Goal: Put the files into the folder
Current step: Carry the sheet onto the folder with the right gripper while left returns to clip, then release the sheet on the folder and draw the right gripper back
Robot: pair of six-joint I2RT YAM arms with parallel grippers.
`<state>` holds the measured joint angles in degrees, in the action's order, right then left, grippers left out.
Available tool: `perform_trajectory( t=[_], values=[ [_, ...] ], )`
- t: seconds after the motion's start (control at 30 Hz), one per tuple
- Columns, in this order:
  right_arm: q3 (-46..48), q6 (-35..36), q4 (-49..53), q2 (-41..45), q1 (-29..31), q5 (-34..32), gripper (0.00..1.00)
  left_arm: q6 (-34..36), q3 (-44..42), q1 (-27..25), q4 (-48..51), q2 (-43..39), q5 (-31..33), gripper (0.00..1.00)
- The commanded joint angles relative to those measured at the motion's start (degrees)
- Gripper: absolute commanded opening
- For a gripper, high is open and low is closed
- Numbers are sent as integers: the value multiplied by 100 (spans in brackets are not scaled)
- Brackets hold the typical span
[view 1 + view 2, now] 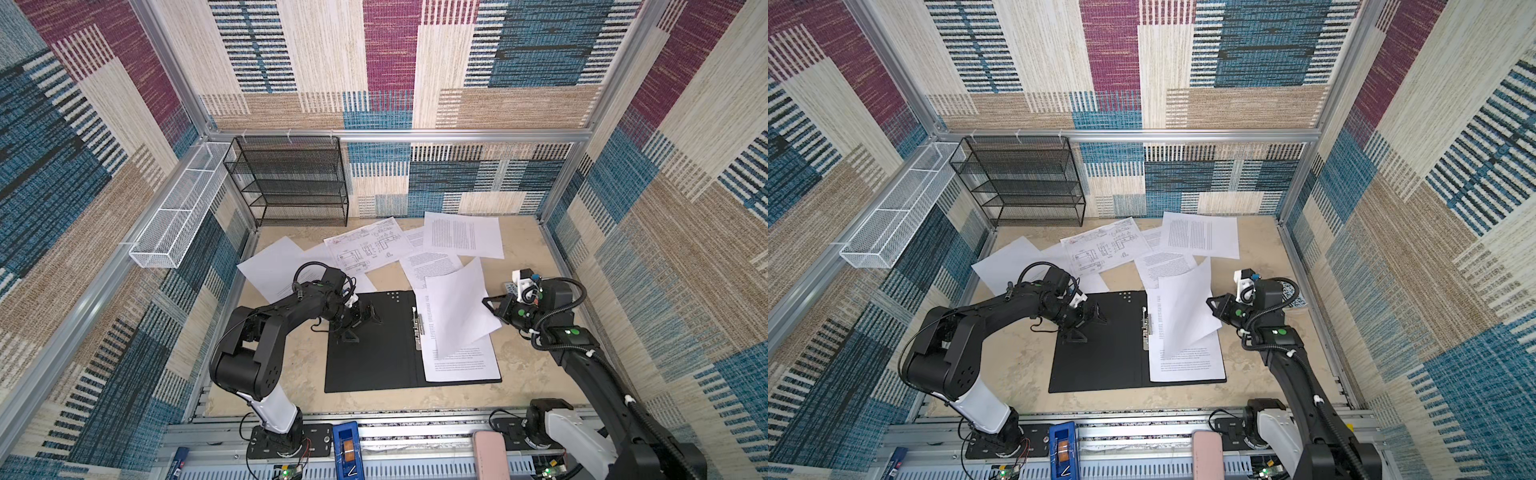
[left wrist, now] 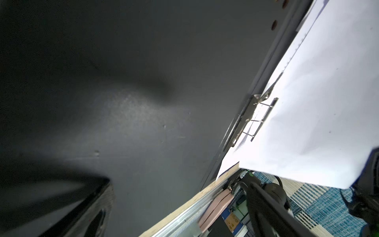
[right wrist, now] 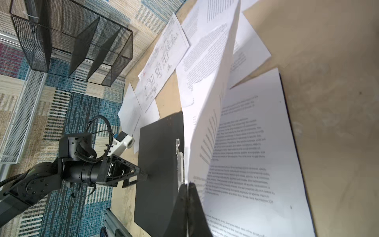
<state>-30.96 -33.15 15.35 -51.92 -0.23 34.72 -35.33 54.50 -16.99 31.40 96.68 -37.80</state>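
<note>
The folder (image 1: pixel 374 357) (image 1: pixel 1100 361) lies open on the table, black inside up, with its metal clip (image 1: pixel 419 328) (image 2: pixel 246 117) at the spine. A printed file (image 1: pixel 465 365) (image 3: pixel 246 153) lies flat on its right half. My right gripper (image 1: pixel 490 303) (image 1: pixel 1212 302) (image 3: pixel 187 185) is shut on the edge of a white file (image 1: pixel 457 307) (image 1: pixel 1187 311) (image 3: pixel 213 102), which hangs tilted above that half. My left gripper (image 1: pixel 360 325) (image 1: pixel 1086 324) (image 3: pixel 141 176) is open, its fingers (image 2: pixel 82 205) down on the folder's left flap (image 2: pixel 143 102). Several loose files (image 1: pixel 368 245) (image 1: pixel 463 235) lie behind the folder.
A black mesh rack (image 1: pixel 291 183) stands at the back left, and a white mesh basket (image 1: pixel 178 208) hangs on the left wall. A patterned book (image 1: pixel 1296 297) lies partly hidden behind my right wrist. A pink object (image 1: pixel 490 455) and a blue box (image 1: pixel 347 449) sit on the front rail.
</note>
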Motion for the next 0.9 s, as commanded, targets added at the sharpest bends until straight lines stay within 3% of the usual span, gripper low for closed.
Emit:
perform_trajectory(
  t=[0.0,0.53,0.87],
  values=[
    [302,-82,167,350,-3,-259,0,-103,-22,-6,-184,63,144,100],
    [1302,-33,373,1006,5,-708,0,-88,-62,-5,-165,219,188,100],
    [1481,-69,346,940,6,-848,0,-106,-79,2,-144,247,249,100]
  ],
)
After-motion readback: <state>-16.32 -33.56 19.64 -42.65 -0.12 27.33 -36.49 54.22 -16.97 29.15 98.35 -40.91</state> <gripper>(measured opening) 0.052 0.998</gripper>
